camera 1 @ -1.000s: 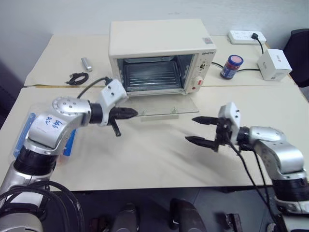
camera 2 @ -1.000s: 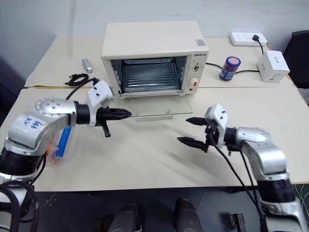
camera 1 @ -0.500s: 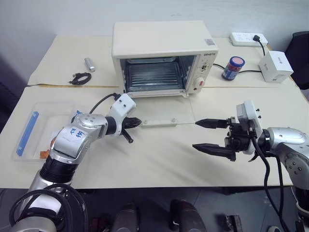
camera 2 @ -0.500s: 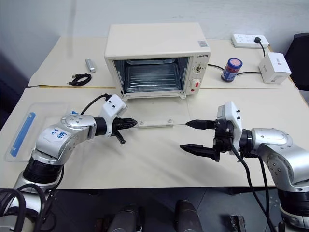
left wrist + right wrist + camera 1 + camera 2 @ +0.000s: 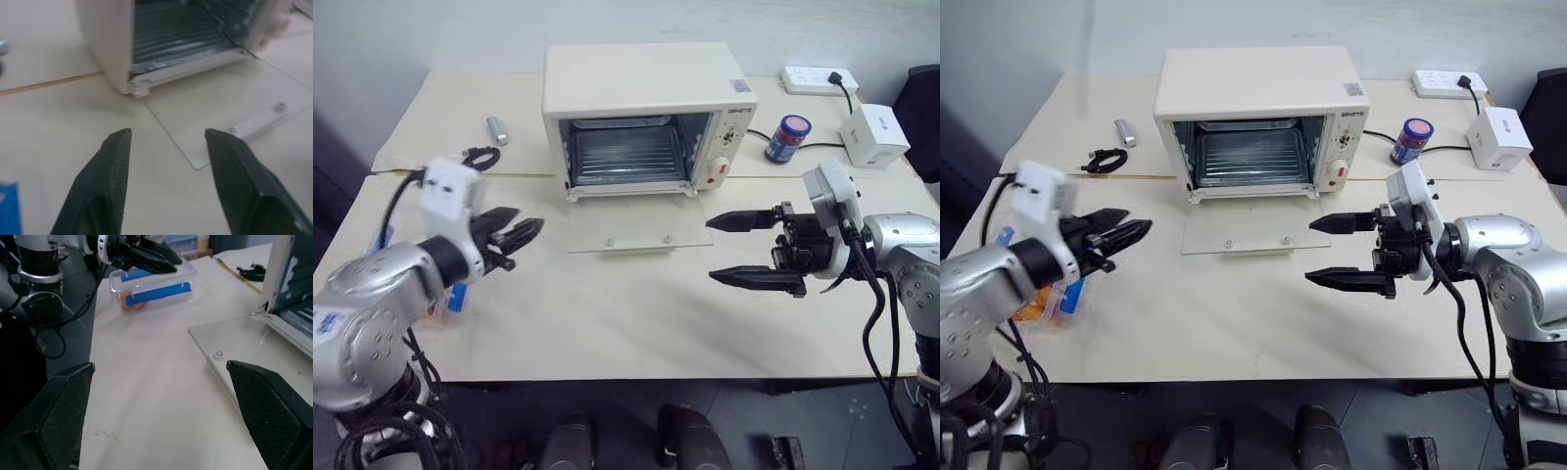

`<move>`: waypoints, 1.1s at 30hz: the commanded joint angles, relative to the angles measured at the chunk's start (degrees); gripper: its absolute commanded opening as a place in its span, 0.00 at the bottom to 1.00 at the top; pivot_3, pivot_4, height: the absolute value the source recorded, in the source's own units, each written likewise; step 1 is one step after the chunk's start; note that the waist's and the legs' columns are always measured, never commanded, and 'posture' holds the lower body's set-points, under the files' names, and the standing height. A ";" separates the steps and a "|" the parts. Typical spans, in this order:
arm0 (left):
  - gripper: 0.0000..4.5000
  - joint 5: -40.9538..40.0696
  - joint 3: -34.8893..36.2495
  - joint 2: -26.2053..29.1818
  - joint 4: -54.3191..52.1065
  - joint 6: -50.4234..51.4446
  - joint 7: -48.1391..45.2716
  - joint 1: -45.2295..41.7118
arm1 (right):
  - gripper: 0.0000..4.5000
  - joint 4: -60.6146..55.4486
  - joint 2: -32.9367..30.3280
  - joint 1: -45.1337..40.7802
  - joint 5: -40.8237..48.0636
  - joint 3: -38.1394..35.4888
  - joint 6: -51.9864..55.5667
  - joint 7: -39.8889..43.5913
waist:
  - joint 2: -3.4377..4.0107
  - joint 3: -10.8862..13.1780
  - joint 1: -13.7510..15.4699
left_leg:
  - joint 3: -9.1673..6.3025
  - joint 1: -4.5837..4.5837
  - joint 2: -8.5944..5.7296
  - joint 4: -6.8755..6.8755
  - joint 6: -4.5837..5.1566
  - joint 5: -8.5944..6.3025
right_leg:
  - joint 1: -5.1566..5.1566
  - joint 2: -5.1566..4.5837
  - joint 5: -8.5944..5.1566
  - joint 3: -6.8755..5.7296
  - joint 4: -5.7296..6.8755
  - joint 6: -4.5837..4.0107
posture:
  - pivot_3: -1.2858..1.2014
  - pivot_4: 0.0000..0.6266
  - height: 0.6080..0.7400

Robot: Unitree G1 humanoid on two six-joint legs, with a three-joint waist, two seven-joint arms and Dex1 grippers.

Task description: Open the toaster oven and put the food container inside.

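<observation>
Left hand [image 5: 1114, 233]: fingers apart, empty. A second ago it was pinched shut at the front edge of the glass door; it has since let go and drawn back toward the left side of the tabletop [image 5: 607, 323], so the opening step looks done and fetching the box is judged next.

Food container [image 5: 152, 288]: clear box with blue clips and orange pieces, on the tabletop at far left, just below and behind the left hand, largely masked by that arm in the head views.

Cable coil [image 5: 481, 156] and small silver stick [image 5: 495, 128]: back left, well clear.

Toaster oven [image 5: 646, 83]: centre rear, cavity and rack exposed.

Glass door [image 5: 636, 223]: lying flat on the tabletop before the cavity; any load must pass over it.

Right hand [image 5: 759, 249]: fingers wide apart, empty, hovering right of the door, slightly raised since a second ago.

Jar [image 5: 783, 136], white box [image 5: 873, 134], power strip [image 5: 815, 76]: back right, no obstruction.
</observation>
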 commanded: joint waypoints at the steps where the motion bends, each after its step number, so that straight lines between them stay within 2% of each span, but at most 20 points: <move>1: 0.82 -6.72 11.53 -6.30 -8.16 0.00 6.31 1.25 | 1.00 3.51 1.35 -4.14 -2.42 2.62 -3.63 3.81 | -0.11 0.00 0.00 | -0.01 0.01 0.00 0.00 0.00 0.00 | 0.00 -0.01 0.00 0.01 0.01 0.00 | 0.52 0.24 1.00; 4: 1.00 -21.10 23.10 -11.08 -8.48 0.00 18.54 1.57 | 1.00 7.17 3.58 -7.40 -4.92 5.17 -6.34 5.83 | -0.18 -0.03 -0.02 | -0.08 0.04 0.04 0.03 -0.05 0.01 | 0.02 0.00 0.00 0.01 0.03 -0.01 | 0.52 0.24 1.00; 5: 1.00 -31.12 25.41 -12.27 -8.48 -4.78 26.94 5.75 | 1.00 8.00 4.06 -8.10 -5.37 5.68 -6.93 6.56 | -0.18 -0.04 -0.02 | -0.10 0.06 0.04 0.03 -0.05 0.01 | 0.02 -0.01 0.00 0.03 0.05 -0.01 | 0.52 0.24 1.00; 7: 1.00 -53.59 25.60 -12.16 -8.48 -22.54 47.28 18.54 | 1.00 9.94 5.17 -9.62 -6.36 6.97 -7.74 8.05 | -0.20 -0.05 -0.46 | -0.27 0.09 0.06 0.02 -0.05 -0.03 | 0.03 -0.09 0.01 0.15 0.05 -0.01 | 0.52 0.24 1.00; 9: 1.00 -70.43 24.76 -8.92 -8.48 -38.95 63.60 29.59 | 1.00 11.12 6.00 -10.63 -6.90 7.94 -8.08 9.36 | -0.38 -0.06 -1.26 | -0.34 0.15 0.32 -0.05 0.00 -0.16 | 0.01 -0.34 0.03 0.57 0.06 -0.03 | 0.52 0.24 1.00; 10: 1.00 -75.98 24.61 -7.12 -8.48 -44.66 69.27 33.76 | 1.00 11.43 6.36 -11.00 -7.08 8.24 -8.12 9.88 | -0.40 -0.06 -1.26 | -0.34 0.17 0.39 -0.05 0.02 -0.25 | 0.01 -0.69 0.06 0.59 0.06 -0.10 | 0.52 0.24 1.00; 12: 1.00 -82.27 23.96 -4.16 -8.48 -52.70 76.56 39.19 | 1.00 11.98 7.03 -11.59 -7.45 8.54 -8.20 10.51 | -0.36 -0.08 -1.13 | -0.35 0.20 0.37 -0.01 0.04 -0.25 | 0.04 -0.74 0.05 0.51 -0.01 -0.15 | 0.52 0.24 1.00; 16: 1.00 -83.56 23.32 -2.30 -8.48 -63.44 84.01 43.67 | 1.00 12.30 7.87 -12.15 -7.80 8.73 -7.81 10.70 | -0.35 -0.10 -0.97 | -0.40 0.47 -0.12 0.01 0.27 -0.12 | 0.40 -0.82 0.02 0.39 -0.22 -0.22 | 0.52 0.24 1.00; 20: 1.00 -80.40 15.84 -4.75 -8.48 -71.70 92.51 47.59 | 1.00 10.44 8.06 -11.62 -7.07 8.05 -6.73 9.83 | -0.33 -0.11 -1.14 | -0.25 0.59 -0.21 -0.04 0.37 -0.14 | 0.47 -0.77 0.05 0.38 -0.29 -0.27 | 0.52 0.24 1.00; 26: 1.00 -74.21 5.84 -0.92 -6.28 -78.72 95.90 47.05 | 1.00 7.72 8.40 -10.62 -5.59 6.39 -4.80 6.90 | -0.34 -0.12 -1.14 | -0.06 0.61 -0.15 -0.07 0.24 -0.29 | 0.38 -0.35 0.03 0.31 -0.35 -0.30 | 0.52 0.24 1.00; 29: 1.00 -73.69 2.52 2.12 -1.30 -80.17 97.33 45.59 | 1.00 5.06 7.88 -9.25 -4.51 5.44 -3.65 5.74 | -0.34 -0.12 -1.05 | -0.04 0.61 -0.10 -0.07 0.22 -0.28 | 0.36 -0.22 0.02 0.32 -0.35 -0.31 | 0.52 0.24 1.00; 33: 1.00 -73.70 -0.92 2.67 2.57 -81.53 98.99 46.66 | 1.00 2.04 6.76 -8.58 -2.60 3.64 -1.44 4.81 | -0.34 -0.12 -1.18 | -0.03 0.62 -0.07 -0.07 0.23 -0.30 | 0.36 -0.19 0.03 0.36 -0.35 -0.31 | 0.52 0.24 1.00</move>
